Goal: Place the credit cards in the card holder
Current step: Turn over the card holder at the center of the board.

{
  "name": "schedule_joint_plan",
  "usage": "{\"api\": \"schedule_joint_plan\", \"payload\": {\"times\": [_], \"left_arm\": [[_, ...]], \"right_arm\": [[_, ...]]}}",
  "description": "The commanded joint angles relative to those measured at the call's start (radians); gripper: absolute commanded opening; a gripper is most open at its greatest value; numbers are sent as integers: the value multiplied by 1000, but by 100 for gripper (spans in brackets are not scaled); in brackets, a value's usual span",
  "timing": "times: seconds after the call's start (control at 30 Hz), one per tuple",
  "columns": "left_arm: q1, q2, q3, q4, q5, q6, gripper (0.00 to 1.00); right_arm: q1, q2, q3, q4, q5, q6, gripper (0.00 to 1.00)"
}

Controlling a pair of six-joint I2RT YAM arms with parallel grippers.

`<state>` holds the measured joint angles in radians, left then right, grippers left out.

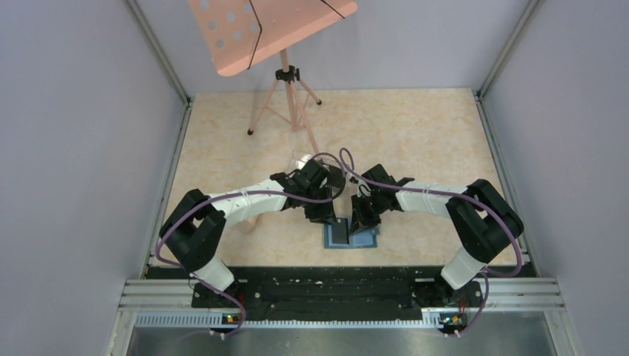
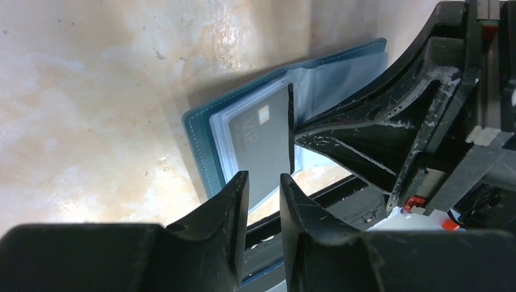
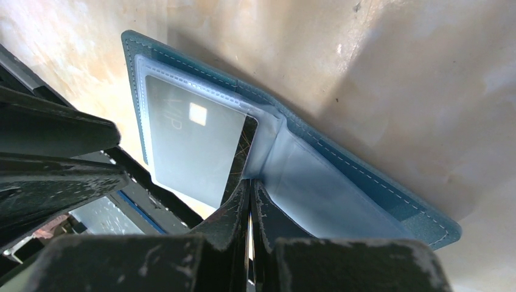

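Card holder (image 1: 365, 239) lies open and flat on the table (image 1: 423, 141), at the near edge, centred between the two arms. We see one dark credit card (image 3: 188, 146) in the clear pocket of its left half, with the edge toward the fold uncovered. Right gripper (image 3: 249, 190): jaws almost together, tips at that uncovered edge, nothing seen between them. Left gripper (image 2: 264, 182): narrow gap, empty, poised at the holder's left half.
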<state>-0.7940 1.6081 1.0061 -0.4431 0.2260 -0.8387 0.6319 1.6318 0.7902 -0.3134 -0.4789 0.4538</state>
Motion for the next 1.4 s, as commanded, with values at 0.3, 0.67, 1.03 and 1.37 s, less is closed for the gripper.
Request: {"api": "schedule_joint_plan", "payload": {"times": [0.3, 0.67, 1.03, 1.37], "left_arm": [[-4, 58, -24, 36, 6, 5, 34], [-11, 113, 1, 35, 6, 5, 36], [-13, 89, -9, 90, 53, -7, 32], [-21, 66, 51, 42, 51, 14, 22]], "right_arm": [[6, 27, -26, 10, 11, -16, 0], [7, 36, -27, 15, 6, -15, 0], [7, 36, -29, 14, 5, -17, 0], [7, 39, -26, 13, 2, -17, 0]]}}
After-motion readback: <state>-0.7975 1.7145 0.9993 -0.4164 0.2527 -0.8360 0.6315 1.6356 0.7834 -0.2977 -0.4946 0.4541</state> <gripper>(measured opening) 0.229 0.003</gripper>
